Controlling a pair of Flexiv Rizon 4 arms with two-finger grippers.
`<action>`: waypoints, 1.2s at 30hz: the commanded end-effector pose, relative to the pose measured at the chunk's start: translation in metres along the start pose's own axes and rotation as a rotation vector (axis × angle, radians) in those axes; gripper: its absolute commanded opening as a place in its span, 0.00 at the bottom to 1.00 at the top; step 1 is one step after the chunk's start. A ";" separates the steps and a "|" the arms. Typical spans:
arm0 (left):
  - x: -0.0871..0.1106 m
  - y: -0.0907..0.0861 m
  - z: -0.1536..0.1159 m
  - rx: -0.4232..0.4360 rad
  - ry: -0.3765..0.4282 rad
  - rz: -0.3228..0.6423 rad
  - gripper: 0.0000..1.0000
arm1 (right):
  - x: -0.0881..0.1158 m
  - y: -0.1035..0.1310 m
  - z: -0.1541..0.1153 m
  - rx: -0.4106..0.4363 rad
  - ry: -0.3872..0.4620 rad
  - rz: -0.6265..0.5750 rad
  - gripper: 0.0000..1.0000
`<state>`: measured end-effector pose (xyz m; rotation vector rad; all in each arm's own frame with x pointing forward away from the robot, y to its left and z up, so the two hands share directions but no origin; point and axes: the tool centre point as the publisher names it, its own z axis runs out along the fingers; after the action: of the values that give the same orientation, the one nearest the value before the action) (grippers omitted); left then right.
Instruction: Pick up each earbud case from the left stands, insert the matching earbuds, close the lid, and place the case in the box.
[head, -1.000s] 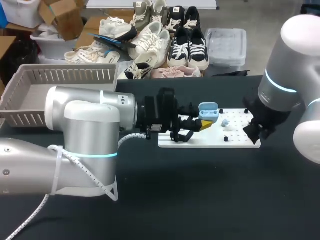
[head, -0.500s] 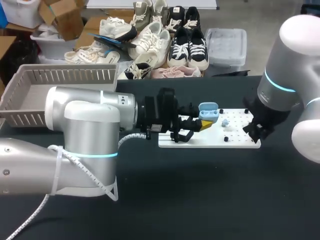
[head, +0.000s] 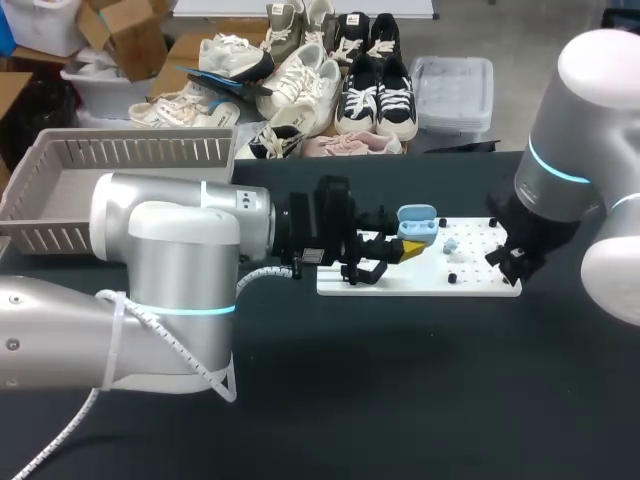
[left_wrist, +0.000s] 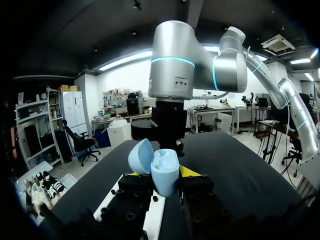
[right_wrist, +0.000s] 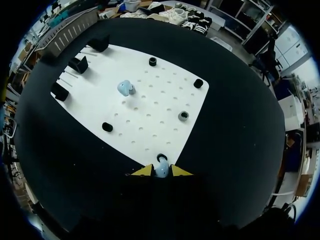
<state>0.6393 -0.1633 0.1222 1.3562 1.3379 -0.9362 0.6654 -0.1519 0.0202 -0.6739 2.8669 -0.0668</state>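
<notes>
The left pincer (left_wrist: 161, 174) pinches a smooth, pale blue earbud case (left_wrist: 164, 176) by its rounded body, one yellow tip pressed to each side. The case's domed lid (left_wrist: 140, 156) stands open (hinged back like a shell). The case sits right between the fingers, held over the flat white pegboard (right_wrist: 150, 112).

The right pincer (right_wrist: 161, 172) is pressed together on a small glossy blue earbud (right_wrist: 161, 170), just beside a black ring holder (right_wrist: 162, 158) at the board's edge. A second earbud (right_wrist: 126, 88) lies loose farther out among the holes. The board rests on the matte black table (right_wrist: 235, 125). A slatted grey basket (head: 100, 160) sits well apart from the case.
</notes>
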 end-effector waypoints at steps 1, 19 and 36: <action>0.001 -0.004 0.001 -0.028 -0.003 0.002 0.00 | -0.001 0.002 0.001 0.005 0.005 0.003 0.00; 0.001 -0.004 0.001 -0.028 -0.003 0.002 0.00 | -0.004 0.006 -0.033 0.007 -0.017 -0.011 0.00; 0.001 -0.004 0.001 -0.028 -0.003 0.002 0.00 | -0.004 0.007 -0.039 -0.015 -0.029 -0.002 0.00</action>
<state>0.6393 -0.1633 0.1223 1.3561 1.3381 -0.9360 0.6604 -0.1444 0.0579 -0.6821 2.8452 -0.0262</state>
